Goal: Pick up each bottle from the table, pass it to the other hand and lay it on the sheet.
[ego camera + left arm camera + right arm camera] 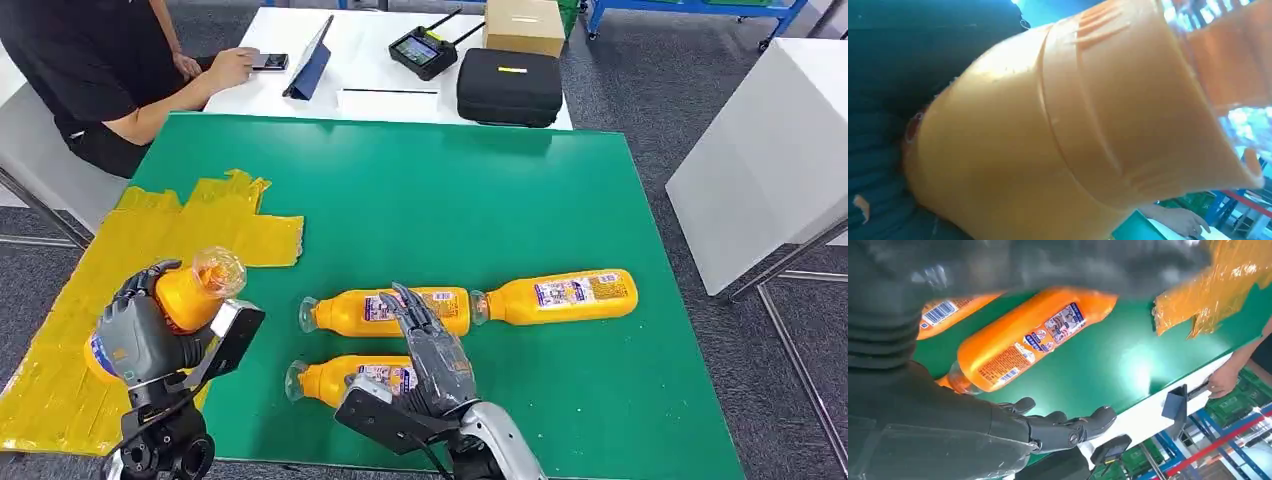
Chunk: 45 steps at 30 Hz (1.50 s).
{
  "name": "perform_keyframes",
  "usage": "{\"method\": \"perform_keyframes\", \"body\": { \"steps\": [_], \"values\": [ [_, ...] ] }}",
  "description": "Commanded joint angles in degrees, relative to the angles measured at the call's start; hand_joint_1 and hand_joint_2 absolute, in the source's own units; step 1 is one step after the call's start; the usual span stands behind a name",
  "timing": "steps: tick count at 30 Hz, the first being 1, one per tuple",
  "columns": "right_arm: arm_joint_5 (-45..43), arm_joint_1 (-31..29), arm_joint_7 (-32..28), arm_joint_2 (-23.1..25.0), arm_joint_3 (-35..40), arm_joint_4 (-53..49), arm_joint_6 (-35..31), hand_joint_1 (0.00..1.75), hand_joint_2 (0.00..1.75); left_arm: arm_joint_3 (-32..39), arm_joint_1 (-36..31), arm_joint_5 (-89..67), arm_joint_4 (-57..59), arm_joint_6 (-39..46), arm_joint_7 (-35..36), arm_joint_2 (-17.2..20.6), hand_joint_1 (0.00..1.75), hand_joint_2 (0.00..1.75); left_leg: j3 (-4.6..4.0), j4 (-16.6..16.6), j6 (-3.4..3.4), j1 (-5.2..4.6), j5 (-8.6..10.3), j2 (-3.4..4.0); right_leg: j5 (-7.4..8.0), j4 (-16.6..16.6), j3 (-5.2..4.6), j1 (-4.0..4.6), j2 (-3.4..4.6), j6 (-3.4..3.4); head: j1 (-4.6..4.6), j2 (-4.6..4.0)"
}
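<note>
My left robot hand (140,335) grips an orange bottle (190,290), neck tilted up-right, over the yellow sheet (60,370); the open right robot hand (430,350) hovers above worktop bottles.

Bottle labels (1048,330) w/ barcodes: print too small, nothing legible.

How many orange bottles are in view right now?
4: one bottle held in the left hand above the yellow sheet; three on the green table: near, middle, right.
</note>
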Motion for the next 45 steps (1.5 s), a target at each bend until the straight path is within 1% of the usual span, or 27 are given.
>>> {"method": "perform_keyframes", "body": {
  "steps": [1,3,4,6,7,8,11,12,15,16,17,18,19,21,22,25,26,28,29,30,31,32,35,38,39,41,45],
  "values": [
    [4.43,-0.86,2.10,-3.68,6.57,1.36,7.24,0.00,0.00,-0.45,-7.14,-7.19,18.09,0.18,4.47,3.90,1.75,1.75,0.36,-0.13,0.03,-0.02,-0.04,-0.10,-0.07,-0.07,0.34,0.03,-0.05,-0.34,0.00,0.00],
    [4.43,-1.17,2.56,-5.23,9.07,3.24,9.30,0.00,0.00,-0.91,-9.45,-6.94,23.79,2.65,4.51,4.01,1.75,1.75,0.49,-0.20,0.05,-0.01,-0.02,-0.19,-0.07,-0.13,0.48,0.05,-0.13,-0.44,0.00,0.00],
    [4.68,-1.36,2.80,-5.58,9.80,4.09,9.86,0.00,0.00,-0.95,-10.08,-6.55,25.32,3.09,4.53,4.09,1.75,1.75,0.40,-0.21,0.04,-0.02,0.02,-0.23,-0.05,-0.15,0.41,0.03,-0.18,-0.33,0.00,0.00],
    [4.78,-1.96,3.27,-5.86,10.66,5.76,10.63,0.00,0.00,-0.82,-11.17,-4.90,27.99,3.23,4.24,4.18,1.75,1.75,0.49,-0.20,0.06,0.01,-0.01,-0.23,-0.06,-0.17,0.50,0.07,-0.18,-0.43,-0.02,0.00],
    [5.39,-2.60,3.99,-5.88,11.23,6.78,10.99,0.00,0.00,-0.91,-11.57,-4.48,29.22,3.48,4.17,4.47,1.75,1.75,0.37,-0.16,0.05,0.01,-0.01,-0.14,-0.03,-0.16,0.37,0.05,-0.10,-0.30,0.00,0.00],
    [5.82,-2.99,4.78,-5.77,11.39,7.50,11.37,0.00,1.75,-0.79,-11.80,-4.03,29.94,3.16,4.06,4.44,1.75,1.75,0.39,-0.15,0.06,0.01,-0.03,-0.11,-0.03,-0.16,0.39,0.06,-0.07,-0.35,0.00,0.00],
    [7.79,-3.16,7.10,-5.91,11.21,8.77,12.65,0.00,1.75,-0.84,-13.17,-2.09,32.62,2.48,2.75,4.48,1.75,1.75,0.37,-0.13,0.05,0.00,-0.04,-0.06,-0.05,-0.11,0.37,0.04,-0.01,-0.32,0.02,0.00],
    [7.68,-2.90,7.11,-6.34,10.87,9.00,12.58,0.00,1.75,-1.11,-13.90,-2.00,33.62,2.12,2.43,4.60,1.75,1.75,0.26,-0.11,0.04,0.01,-0.01,-0.09,-0.02,-0.10,0.29,0.04,-0.05,-0.25,0.00,0.00],
    [6.68,-2.33,6.93,-8.35,10.25,9.41,11.70,0.00,1.75,-2.58,-16.94,-1.29,39.37,0.47,0.81,4.73,1.71,1.75,0.45,-0.13,0.06,0.01,-0.06,-0.23,-0.11,-0.11,0.50,0.07,-0.17,-0.45,0.00,0.00],
    [6.44,-2.33,6.79,-8.98,10.28,9.41,11.54,0.00,1.75,-3.11,-17.60,-1.56,40.75,-0.20,0.56,4.79,0.02,1.75,0.24,-0.10,0.04,0.02,0.02,-0.23,-0.04,-0.10,0.31,0.05,-0.20,-0.26,0.00,0.00],
    [5.78,-2.19,6.63,-9.85,10.44,9.13,11.55,0.00,1.75,-3.27,-19.23,0.03,43.76,-2.42,-0.48,4.74,0.00,1.75,0.29,-0.10,0.05,0.01,0.00,-0.24,-0.06,-0.10,0.36,0.05,-0.21,-0.30,0.00,0.00],
    [5.61,-2.12,6.61,-10.28,10.61,8.96,11.65,0.00,1.75,-3.89,-19.77,-1.25,44.99,-2.42,0.90,4.96,0.00,0.00,0.42,-0.10,0.08,0.01,-0.04,-0.27,-0.10,-0.10,0.47,0.06,-0.22,-0.41,0.00,0.00],
    [5.36,-1.79,6.87,-11.01,10.75,8.56,12.03,0.00,1.75,-4.13,-20.66,-1.63,46.97,-2.66,1.72,5.09,0.00,0.00,0.28,-0.10,0.06,0.01,0.01,-0.25,-0.05,-0.11,0.34,0.05,-0.21,-0.28,0.00,0.00],
    [5.45,-1.29,7.20,-12.56,11.02,8.43,12.18,0.00,1.75,-4.34,-21.44,-1.17,49.22,-1.36,0.87,5.41,0.00,0.00,0.41,-0.09,0.09,0.01,-0.04,-0.32,-0.10,-0.10,0.50,0.07,-0.26,-0.42,0.02,0.00],
    [5.43,-1.24,7.16,-12.89,10.99,8.59,12.17,0.00,1.75,-4.39,-21.37,-1.28,49.36,-1.11,0.95,5.50,0.00,0.00,0.27,-0.08,0.06,0.00,0.00,-0.22,-0.05,-0.09,0.35,0.04,-0.19,-0.26,0.00,0.00],
    [5.52,-1.31,7.30,-13.21,10.83,9.12,11.77,0.00,1.75,-4.05,-20.90,-0.65,49.15,-0.83,0.22,5.59,0.00,0.00,0.35,-0.06,0.07,0.01,-0.08,-0.13,-0.08,-0.08,0.39,0.05,-0.07,-0.34,0.00,0.00],
    [5.88,-1.44,7.55,-13.40,10.79,9.23,11.30,0.00,1.75,-4.11,-20.62,-0.87,48.84,-0.76,0.48,5.70,0.00,0.00,0.19,-0.06,0.04,0.00,-0.02,-0.08,-0.01,-0.07,0.21,0.03,-0.03,-0.20,0.00,0.00],
    [7.10,-1.70,8.03,-13.42,10.48,9.67,9.20,0.00,1.75,-3.38,-19.81,0.51,47.52,-1.17,-0.73,5.72,0.00,0.00,0.39,-0.05,0.06,0.00,-0.11,-0.13,-0.10,-0.05,0.42,0.06,-0.07,-0.40,0.00,0.00],
    [8.46,-2.20,8.17,-13.37,10.42,10.00,7.06,0.00,1.75,-2.99,-19.25,0.78,46.62,-1.35,-0.52,5.76,0.00,0.00,0.20,-0.05,0.03,0.01,-0.03,-0.06,-0.01,-0.07,0.23,0.05,-0.02,-0.22,0.00,0.00],
    [9.04,-2.78,8.23,-13.29,10.07,10.43,5.06,0.00,1.75,-2.73,-18.74,1.42,45.89,-1.62,-1.28,5.89,0.00,0.00,0.30,-0.04,0.05,0.02,-0.08,-0.07,-0.06,-0.05,0.32,0.07,-0.02,-0.34,0.00,0.00],
    [9.64,-3.36,8.39,-13.39,10.11,10.95,4.43,0.00,1.75,-3.39,-18.41,-0.25,45.61,-0.76,-0.22,6.32,0.00,0.00,0.17,-0.04,0.03,0.01,-0.04,0.00,0.01,-0.05,0.16,0.05,0.04,-0.22,0.00,0.00],
    [9.42,-3.74,8.34,-13.45,9.86,11.36,4.17,0.00,1.75,-3.19,-18.42,0.29,45.91,-1.25,-0.67,6.19,0.00,0.00,0.29,-0.03,0.05,0.00,-0.09,0.02,-0.03,-0.05,0.28,0.05,0.07,-0.31,0.00,0.00],
    [7.57,-4.14,8.15,-14.66,9.62,13.46,3.39,0.00,1.75,-2.84,-20.25,4.87,48.31,-1.52,-5.72,5.55,0.00,0.00,0.32,-0.01,0.06,0.02,-0.09,0.03,-0.02,-0.03,0.31,0.07,0.09,-0.36,-0.02,0.00],
    [7.30,-4.05,7.93,-14.96,9.58,14.05,2.85,0.00,1.75,-2.86,-20.77,5.44,48.73,-1.59,-6.00,5.43,0.00,0.00,0.18,-0.04,0.04,0.01,0.00,-0.11,0.00,-0.05,0.22,0.04,-0.07,-0.24,0.00,0.00],
    [7.30,-4.05,7.93,-14.96,9.58,14.05,2.85,0.00,1.75,-2.86,-20.77,5.44,48.73,-1.59,-6.00,5.43,0.00,0.00,0.28,-0.03,0.06,0.01,-0.04,-0.15,-0.04,-0.05,0.32,0.06,-0.11,-0.36,0.00,0.00],
    [6.45,-3.55,8.03,-14.63,9.22,14.61,2.03,0.00,1.75,-2.77,-21.28,8.32,49.01,-1.05,-8.25,5.17,0.00,0.00,0.27,-0.03,0.07,0.01,-0.04,-0.08,-0.03,-0.04,0.32,0.05,-0.06,-0.33,0.00,0.00],
    [7.29,-3.72,8.64,-13.59,8.49,18.30,-0.62,0.00,1.75,-2.71,-20.57,17.67,45.22,-0.99,-13.66,4.94,0.00,0.00,0.22,-0.04,0.06,0.02,-0.01,-0.19,-0.02,-0.05,0.29,0.06,-0.11,-0.28,0.00,0.00]
  ]
}}
